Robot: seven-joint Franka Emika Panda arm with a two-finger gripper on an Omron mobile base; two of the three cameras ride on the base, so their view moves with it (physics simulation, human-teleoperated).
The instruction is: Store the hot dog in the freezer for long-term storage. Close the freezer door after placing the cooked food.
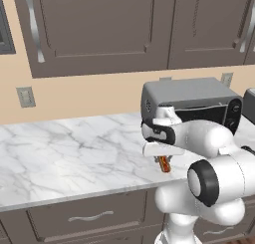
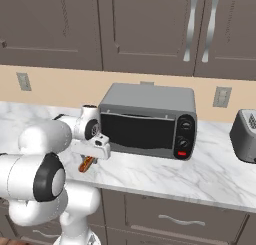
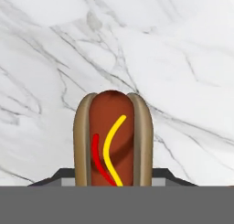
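The hot dog (image 3: 113, 141), a red-brown sausage with yellow and red stripes in a tan bun, sits between my fingers with the marble counter (image 3: 183, 58) right behind it. My gripper (image 3: 113, 178) is shut on the hot dog, a dark fingertip (image 3: 61, 175) showing on either side of the bun. From the base views the hand points down at the counter's front part, left of the toaster oven, and the hot dog (image 1: 164, 164) (image 2: 86, 164) pokes out below it. The freezer and the freezer door are out of view.
A grey toaster oven (image 1: 191, 101) (image 2: 147, 121) stands on the counter against the wall, just right of the hand. A grey toaster (image 2: 245, 136) stands farther right. Dark wall cabinets (image 1: 99, 24) hang above, and drawers (image 1: 89, 218) run below the counter edge.
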